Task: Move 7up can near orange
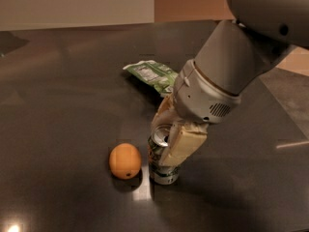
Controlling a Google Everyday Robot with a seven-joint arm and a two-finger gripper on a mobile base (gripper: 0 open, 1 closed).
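7up can (158, 164) set upright just beside orange (125, 161) | gripper (165, 143) opening around can | placement judged achieved | release and retreat not yet done

Small silver aluminium 7up can (162, 172), green lettering, shiny top, stands upright, between my gripper's opening fingers. Small round smooth-skinned orange (125, 160), dark spot, sits just beside can, slim gap.

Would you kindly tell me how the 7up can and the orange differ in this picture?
The 7up can is a silver upright cylinder; the orange is a round orange-coloured ball. The can stands taller than the orange. The gripper, reaching down over the can, is opening its fingers around it; the orange lies free. Both rest on the dark table, close together.
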